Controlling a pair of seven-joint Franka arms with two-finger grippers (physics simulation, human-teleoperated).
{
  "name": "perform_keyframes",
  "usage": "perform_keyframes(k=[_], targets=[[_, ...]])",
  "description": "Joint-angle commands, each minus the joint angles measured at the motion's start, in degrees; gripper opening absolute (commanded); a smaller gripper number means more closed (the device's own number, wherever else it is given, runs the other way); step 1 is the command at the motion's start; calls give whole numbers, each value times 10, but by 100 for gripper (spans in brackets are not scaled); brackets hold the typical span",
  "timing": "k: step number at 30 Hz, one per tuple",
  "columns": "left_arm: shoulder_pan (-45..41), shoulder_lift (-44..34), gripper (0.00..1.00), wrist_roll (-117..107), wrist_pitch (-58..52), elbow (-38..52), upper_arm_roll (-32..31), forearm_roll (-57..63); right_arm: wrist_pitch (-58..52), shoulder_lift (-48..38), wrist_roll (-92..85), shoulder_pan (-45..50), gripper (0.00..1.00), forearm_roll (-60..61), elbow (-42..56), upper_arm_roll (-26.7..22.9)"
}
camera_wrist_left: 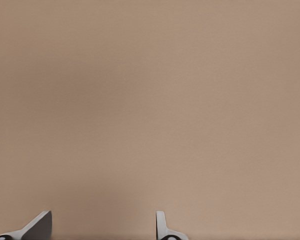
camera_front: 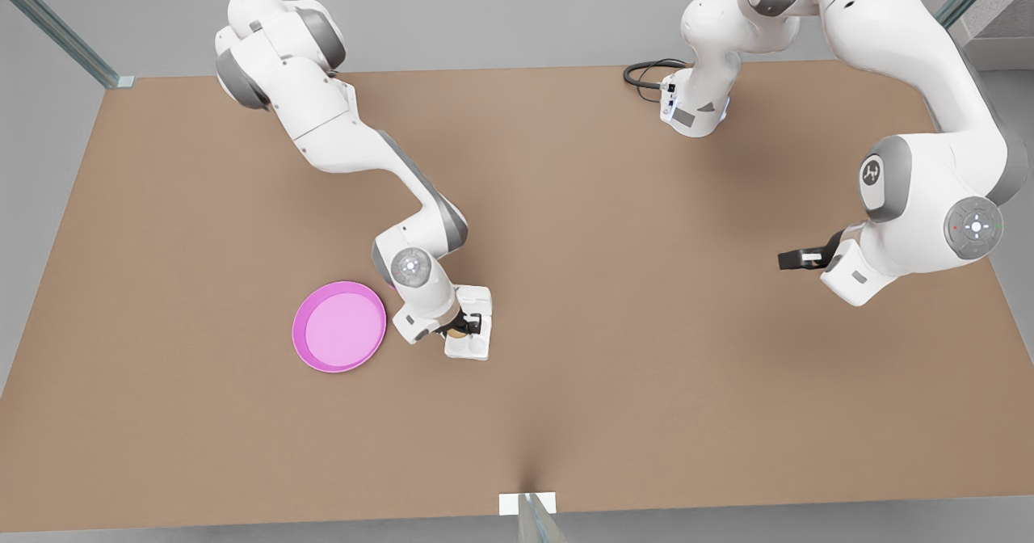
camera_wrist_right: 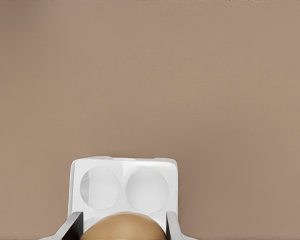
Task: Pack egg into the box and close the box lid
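Jaws of right gripper (camera_front: 458, 329) clamped on the egg (camera_wrist_right: 123, 226) over the box (camera_wrist_right: 124, 186) — left gripper (camera_front: 788, 259) spread, empty, well apart.

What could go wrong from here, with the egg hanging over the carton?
1. The right gripper holds the egg between its fingers over the box; released off-centre from a cup, it may land on a divider and roll out.
2. Pressing down could shove the light box toward the pink plate.
3. The left gripper waits, open, far from the box lid, so closing means a long reach.
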Motion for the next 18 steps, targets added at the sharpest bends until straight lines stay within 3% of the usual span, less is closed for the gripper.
perform_keyframes(k=[1,2,7,9,12,13,15,18], targets=[[-1,0,100,0,0,0,0,1,0,1,1,0,83,0,0,0],[0,0,100,0,0,0,0,1,0,0,3,0,100,0,1,0],[-1,-11,100,0,-6,1,-7,-5,-11,-8,2,-7,100,1,25,9],[-7,-26,100,-3,-71,-1,-100,14,-115,-69,-45,-64,100,9,19,7],[-11,-23,100,-67,-81,1,-231,50,-246,-183,-169,-196,100,2,17,2],[-45,-7,100,-147,-73,2,-253,47,-288,-220,-170,-215,100,-7,17,2],[-192,58,100,-273,-39,47,-254,48,-371,-347,-271,-262,100,-24,-48,-9],[-297,107,100,-365,46,63,-254,46,-419,-354,-365,-263,100,-4,-44,-63]])
